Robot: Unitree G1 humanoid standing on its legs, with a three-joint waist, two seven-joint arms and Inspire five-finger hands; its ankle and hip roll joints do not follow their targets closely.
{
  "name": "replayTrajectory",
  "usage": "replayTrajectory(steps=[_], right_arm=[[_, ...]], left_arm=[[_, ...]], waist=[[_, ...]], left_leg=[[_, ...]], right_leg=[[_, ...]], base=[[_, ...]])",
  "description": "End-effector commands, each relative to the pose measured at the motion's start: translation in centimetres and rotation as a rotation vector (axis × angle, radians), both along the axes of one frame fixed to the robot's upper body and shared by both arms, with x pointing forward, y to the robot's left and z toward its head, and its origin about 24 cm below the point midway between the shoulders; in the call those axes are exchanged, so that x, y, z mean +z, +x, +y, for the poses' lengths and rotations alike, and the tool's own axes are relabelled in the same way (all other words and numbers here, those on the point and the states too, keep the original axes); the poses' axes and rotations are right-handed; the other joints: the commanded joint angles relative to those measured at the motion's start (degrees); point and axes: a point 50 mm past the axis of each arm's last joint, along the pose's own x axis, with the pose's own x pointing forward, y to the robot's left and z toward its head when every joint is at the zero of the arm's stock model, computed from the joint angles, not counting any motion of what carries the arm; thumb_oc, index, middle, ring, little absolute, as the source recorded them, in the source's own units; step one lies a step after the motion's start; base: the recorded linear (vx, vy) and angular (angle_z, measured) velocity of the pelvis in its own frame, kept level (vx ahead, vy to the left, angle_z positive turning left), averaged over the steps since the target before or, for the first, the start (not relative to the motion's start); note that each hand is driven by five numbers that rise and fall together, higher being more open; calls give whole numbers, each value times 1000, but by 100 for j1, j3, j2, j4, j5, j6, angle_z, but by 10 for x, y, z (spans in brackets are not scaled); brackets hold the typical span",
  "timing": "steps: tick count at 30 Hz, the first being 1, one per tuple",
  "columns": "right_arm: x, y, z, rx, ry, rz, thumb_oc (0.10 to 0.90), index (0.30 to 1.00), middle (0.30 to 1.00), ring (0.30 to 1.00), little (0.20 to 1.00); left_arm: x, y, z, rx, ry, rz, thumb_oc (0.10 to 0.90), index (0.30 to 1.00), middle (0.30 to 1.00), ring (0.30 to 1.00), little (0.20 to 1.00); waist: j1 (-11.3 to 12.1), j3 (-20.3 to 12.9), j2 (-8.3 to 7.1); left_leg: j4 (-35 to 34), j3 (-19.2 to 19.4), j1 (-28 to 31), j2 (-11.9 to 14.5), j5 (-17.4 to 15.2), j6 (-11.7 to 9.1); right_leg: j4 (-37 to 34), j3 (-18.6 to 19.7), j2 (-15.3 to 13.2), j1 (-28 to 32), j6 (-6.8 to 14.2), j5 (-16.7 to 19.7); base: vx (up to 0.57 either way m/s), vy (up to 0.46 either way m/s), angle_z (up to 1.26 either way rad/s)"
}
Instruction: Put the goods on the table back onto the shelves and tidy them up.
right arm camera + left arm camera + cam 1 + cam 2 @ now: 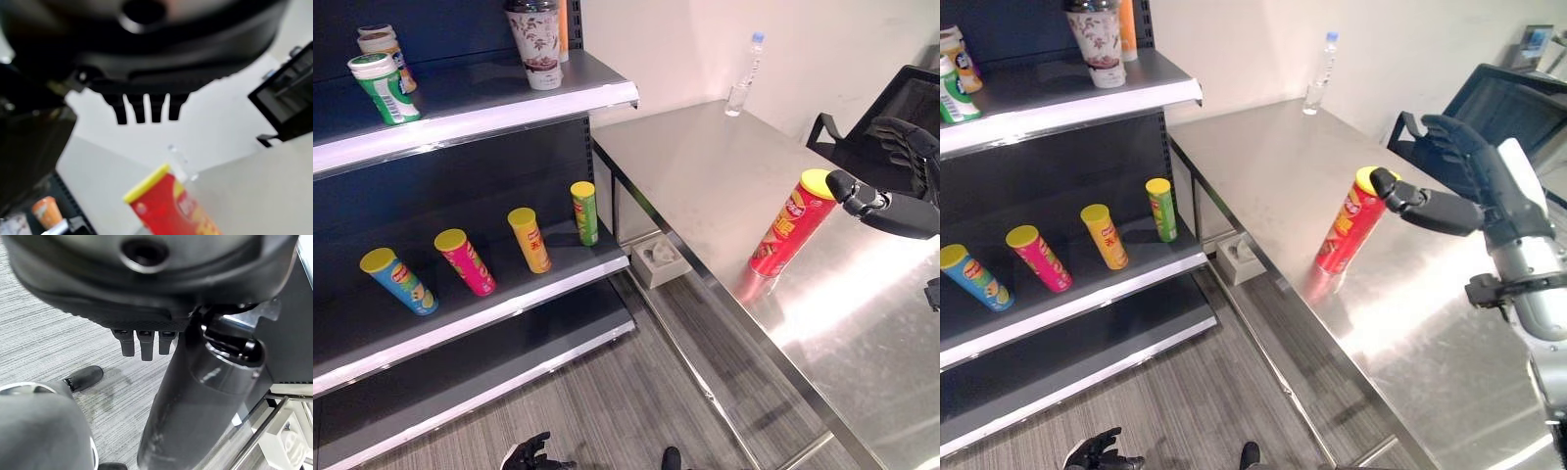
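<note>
Right eye view | right hand (1469, 166) spread, thumb beside red can (1349, 232) lid | can upright on table (1263, 166)

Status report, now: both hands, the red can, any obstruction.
Right hand open, thumb at the red can lid. Can upright on steel table, not gripped. Left hand low over the floor, idle. Water bottle far back, no obstruction.

chip cans: five (791, 224); water bottle: one (743, 74); cups: two (536, 41); chair: one (886, 113)
</note>
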Motion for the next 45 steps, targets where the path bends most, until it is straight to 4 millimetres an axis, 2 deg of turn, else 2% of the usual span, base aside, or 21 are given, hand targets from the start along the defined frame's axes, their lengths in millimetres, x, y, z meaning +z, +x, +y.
replayTrajectory(steps=[1, 14, 19, 22, 35, 36, 37, 38, 45], right_arm=[[54, 2, 7, 29, -94, -189, 800, 900, 900, 900, 900], [42, 10, -1, -6, -122, -96, 800, 900, 900, 900, 900], [42, 10, -3, -23, -137, -96, 800, 900, 900, 900, 900], [46, 10, -12, -80, -161, -104, 800, 900, 900, 900, 900], [47, 15, -9, -69, -160, -113, 800, 900, 900, 900, 900], [47, 16, -9, -69, -164, -110, 584, 575, 575, 575, 575], [47, 17, -8, -66, -170, -104, 472, 408, 408, 408, 408], [47, 17, -8, -66, -170, -104, 400, 300, 300, 300, 300], [47, 16, -9, -74, -188, -92, 400, 300, 300, 300, 300]], left_arm=[[14, 32, 14, -57, 46, -109, 800, 900, 900, 900, 900], [14, 32, 10, -62, 31, -115, 800, 900, 900, 900, 900], [14, 32, 10, -62, 32, -117, 800, 900, 900, 900, 900], [14, 33, 10, -67, 35, -119, 800, 900, 900, 900, 900], [14, 32, 8, -54, 30, -124, 800, 900, 900, 900, 900], [14, 33, 7, -52, 29, -126, 800, 900, 900, 900, 900], [14, 33, 7, -52, 28, -129, 800, 900, 900, 900, 900], [14, 33, 7, -51, 28, -129, 800, 900, 900, 900, 900], [13, 32, 6, -44, 27, -125, 800, 900, 900, 900, 900]], waist=[[115, 113, -370], [180, 173, -286], [191, 184, -277], [230, 224, -247], [297, 237, -251], [299, 240, -254], [304, 245, -260], [302, 245, -260], [303, 265, -287]], left_leg=[[24, 254, 34, 176, -352, -225], [23, 99, -43, 277, -201, -346], [23, 76, -59, 295, -182, -361], [23, -37, -122, 330, -119, -403], [23, -119, -131, 377, -92, -444], [23, -115, -127, 378, -92, -444], [23, -118, -125, 378, -87, -446], [23, -118, -125, 378, -87, -446], [23, -140, -122, 381, -95, -446]], right_leg=[[77, -31, -254, 361, 370, -837], [65, -220, -136, 430, 259, -959], [66, -252, -122, 440, 243, -978], [72, -342, -78, 466, 180, -1049], [69, -429, -30, 530, 127, -1116], [69, -430, -29, 534, 125, -1119], [68, -431, -26, 538, 123, -1121], [68, -431, -26, 539, 123, -1121], [72, -439, -22, 548, 114, -1132]], base=[[4, -50, 11], [8, -46, 11], [1, -16, 5], [0, -82, 6], [7, -17, 7], [10, -7, 4], [0, 0, 0], [0, 0, 0], [3, 2, 2]])
